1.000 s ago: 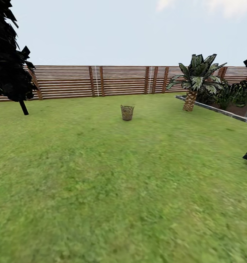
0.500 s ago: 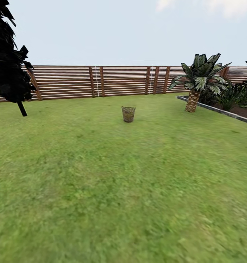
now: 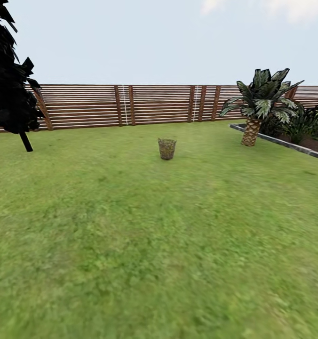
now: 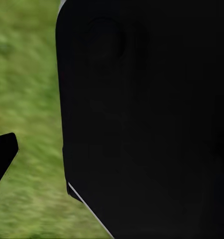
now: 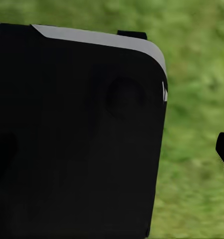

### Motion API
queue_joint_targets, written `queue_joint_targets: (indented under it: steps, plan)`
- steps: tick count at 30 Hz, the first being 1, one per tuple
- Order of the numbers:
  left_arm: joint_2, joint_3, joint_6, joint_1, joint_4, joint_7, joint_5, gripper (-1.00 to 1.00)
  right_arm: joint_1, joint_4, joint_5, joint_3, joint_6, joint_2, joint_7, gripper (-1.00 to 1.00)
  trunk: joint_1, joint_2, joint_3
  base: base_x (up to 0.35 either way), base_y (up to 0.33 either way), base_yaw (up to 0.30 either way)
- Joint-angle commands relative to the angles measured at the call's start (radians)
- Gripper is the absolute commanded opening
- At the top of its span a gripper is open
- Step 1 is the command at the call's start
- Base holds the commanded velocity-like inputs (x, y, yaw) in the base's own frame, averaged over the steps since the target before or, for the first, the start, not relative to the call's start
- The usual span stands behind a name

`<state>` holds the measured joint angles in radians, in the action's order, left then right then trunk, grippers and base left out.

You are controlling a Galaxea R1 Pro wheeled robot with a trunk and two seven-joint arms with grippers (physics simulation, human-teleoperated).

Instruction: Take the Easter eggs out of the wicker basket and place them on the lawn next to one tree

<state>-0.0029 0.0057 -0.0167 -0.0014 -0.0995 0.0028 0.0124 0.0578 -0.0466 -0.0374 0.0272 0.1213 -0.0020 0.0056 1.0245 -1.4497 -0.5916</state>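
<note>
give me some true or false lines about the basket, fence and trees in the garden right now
1. The basket stands upright on the lawn. True.
2. The basket touches the fence. False: grass lies between them, and the basket stands well in front of the fence.
3. A palm stands to the right of the basket in the head view. True.
4. The dark-leaved tree is right beside the palm. False: it stands at the far left, the palm at the right.
5. Three eggs lie on the grass beside the basket. False: no egg shows on the grass, and the basket is too far off to tell what it holds.
</note>
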Motion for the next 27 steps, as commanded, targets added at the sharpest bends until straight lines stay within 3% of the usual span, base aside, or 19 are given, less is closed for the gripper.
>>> queue_joint_targets:
  steps: [1, 27]
  plan:
    - [0.0, 0.0, -0.002, 0.0, 0.0, 0.0, 0.001, 1.0, 0.001, 0.001, -0.004, 0.002, 0.003, 0.0, 0.001, 1.0, 0.001, 0.0, -0.001, 0.307, 0.089, 0.0]
    - [0.0, 0.0, -0.002, 0.0, 0.0, 0.0, 0.001, 1.0, 0.001, 0.001, -0.003, 0.002, 0.003, -0.001, 0.0, 1.0, 0.001, 0.0, -0.001, 0.307, 0.089, 0.0]
